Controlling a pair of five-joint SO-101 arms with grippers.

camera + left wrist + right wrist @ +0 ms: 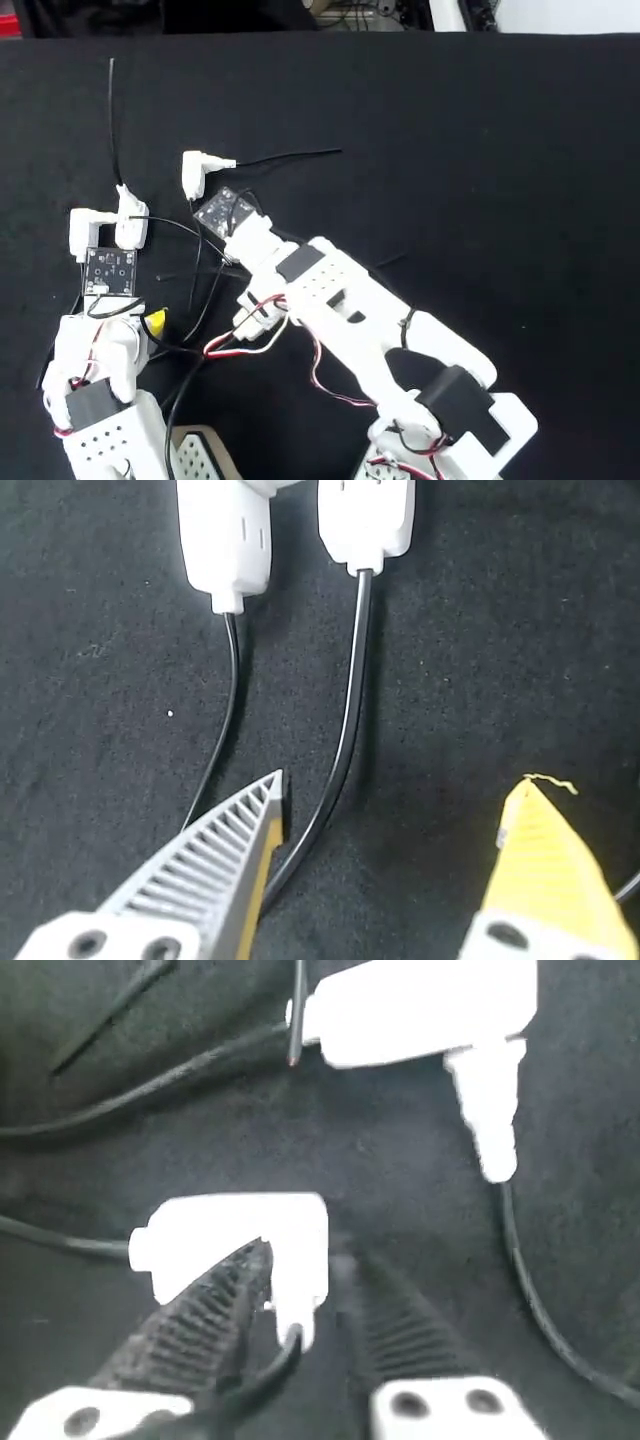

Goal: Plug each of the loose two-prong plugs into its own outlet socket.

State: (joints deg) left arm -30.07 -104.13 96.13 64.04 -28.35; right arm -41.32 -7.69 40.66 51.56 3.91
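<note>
left gripper (400, 780) open, black cable (345, 740) between its fingers | two white plug bodies (225, 540) side by side on counter (100, 680), long axes toward gripper, cord ends nearest | right gripper (305, 1255) barely open over L-shaped white plug (200, 1230), long arm crosswise

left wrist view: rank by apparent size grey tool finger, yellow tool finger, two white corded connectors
1. ribbed grey plastic finger
2. yellow plastic finger
3. white plastic connectors: alike, both cropped, unranked
</note>
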